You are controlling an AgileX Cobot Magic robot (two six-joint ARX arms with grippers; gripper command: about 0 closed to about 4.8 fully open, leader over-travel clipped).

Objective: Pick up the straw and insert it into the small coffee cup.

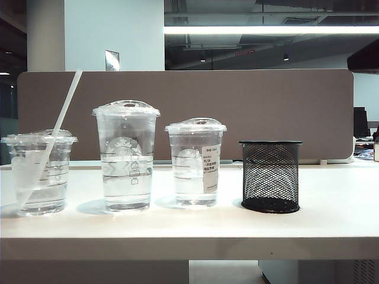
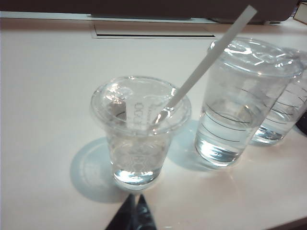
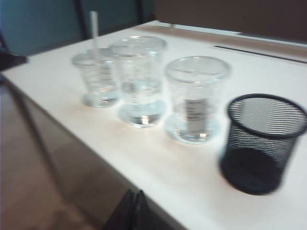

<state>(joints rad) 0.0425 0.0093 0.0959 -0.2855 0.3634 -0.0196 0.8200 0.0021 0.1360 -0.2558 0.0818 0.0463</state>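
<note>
Beyond both arms' closed, empty fingers (image 2: 132, 215) (image 3: 132, 211), one white desk (image 1: 331, 213) carries three cups (image 1: 125, 157), one straw (image 1: 65, 103), one mesh holder (image 1: 270, 176).

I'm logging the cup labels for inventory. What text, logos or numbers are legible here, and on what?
Mid-height cup: white sticker with printed lines, too small to read.
Tallest cup: faint round logo and a vertical print, neither readable.
Small coffee cup, with the straw in it: white label, characters blurred.
Mesh pen holder: none.
</note>
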